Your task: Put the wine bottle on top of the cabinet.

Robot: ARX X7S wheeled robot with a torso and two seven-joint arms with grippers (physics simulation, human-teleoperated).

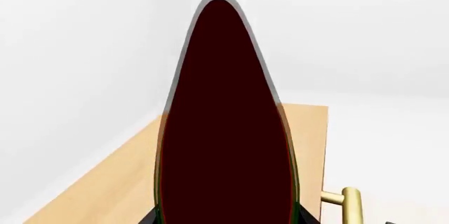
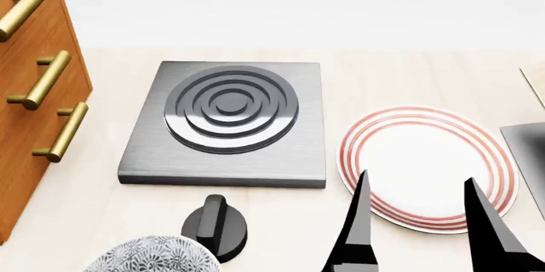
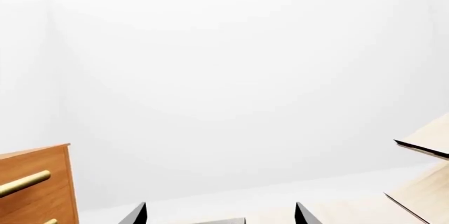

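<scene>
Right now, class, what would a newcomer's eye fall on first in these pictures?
In the left wrist view, the dark wine bottle fills the middle, held over the cabinet top. In the head view, the grey stove plate with its rings lies centrally, the red-rimmed plate beside it, behind the open right hand.

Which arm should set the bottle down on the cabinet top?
Left. Its wrist view shows the wine bottle close up over the cabinet top. The right gripper hangs open over the plate.
</scene>
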